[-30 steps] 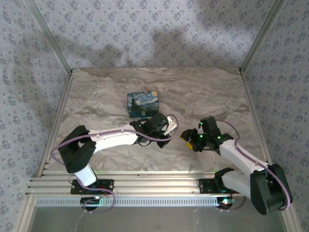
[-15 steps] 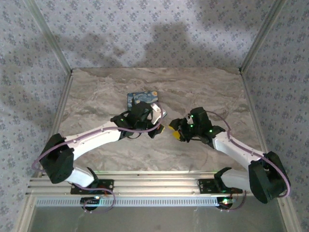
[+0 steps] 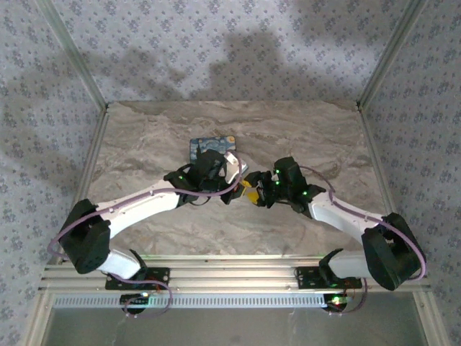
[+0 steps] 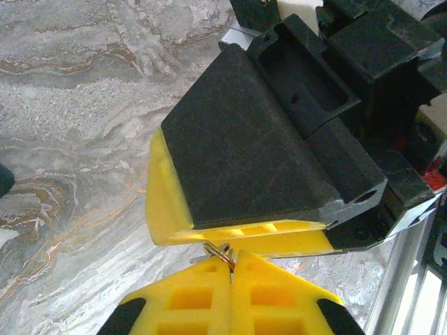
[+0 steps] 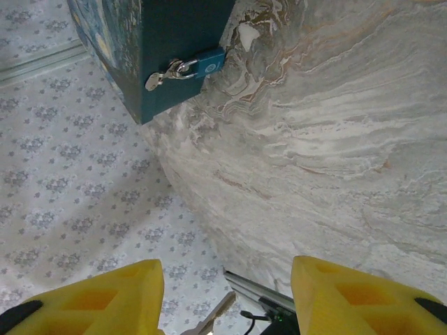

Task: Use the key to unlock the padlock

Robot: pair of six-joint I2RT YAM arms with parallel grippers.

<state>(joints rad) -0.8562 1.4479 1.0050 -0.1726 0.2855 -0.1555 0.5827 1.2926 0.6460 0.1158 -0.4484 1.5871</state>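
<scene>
Blue padlock hangs on the painted box, well ahead of the wide-spread, empty jaws of your right gripper; your left gripper pinches the key.

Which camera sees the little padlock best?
The right wrist camera: the padlock hangs sharp and close on the box. From the top camera it's too tiny to pick out; the left wrist camera faces yellow fingers instead.

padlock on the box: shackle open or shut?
Shut, it seems: the padlock hangs from the hasp of the box, shackle seated in its body. No key in it; the left pincer pinches the key.
</scene>
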